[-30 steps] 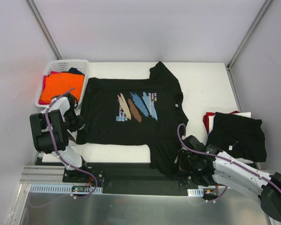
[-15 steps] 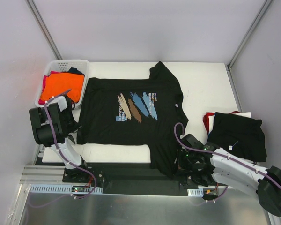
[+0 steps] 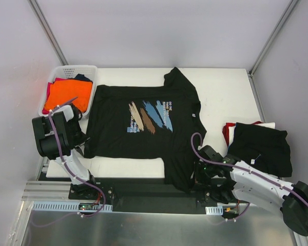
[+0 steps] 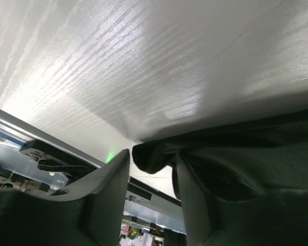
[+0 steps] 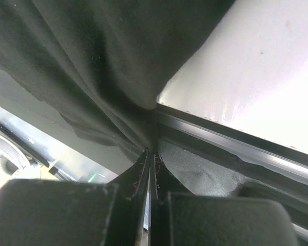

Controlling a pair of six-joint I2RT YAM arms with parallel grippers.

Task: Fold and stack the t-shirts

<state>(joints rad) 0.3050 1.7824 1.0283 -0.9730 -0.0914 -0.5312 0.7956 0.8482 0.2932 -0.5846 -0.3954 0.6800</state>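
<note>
A black t-shirt point(image 3: 143, 123) with blue, tan and brown brush strokes and white text lies spread flat on the white table point(image 3: 226, 92). My left gripper point(image 3: 83, 146) sits at its near-left hem corner. In the left wrist view the jaws point(image 4: 153, 161) stand half closed, with a bunched fold of black cloth point(image 4: 154, 154) pinched between the tips. My right gripper point(image 3: 197, 177) is at the near sleeve, which hangs over the table's front edge. It is shut point(image 5: 150, 154) on that black cloth point(image 5: 108, 77). A folded stack of t-shirts point(image 3: 259, 146), black on top, lies at the right.
A white lattice basket point(image 3: 66, 70) at the back left holds orange point(image 3: 66, 95) and darker shirts. A black rail point(image 3: 143, 187) runs along the table's near edge, with both arm bases on it. Grey walls close in the table on three sides.
My left arm has shifted a little left and towards me, and its jaws have closed in on the hem corner. The right arm has barely moved.
</note>
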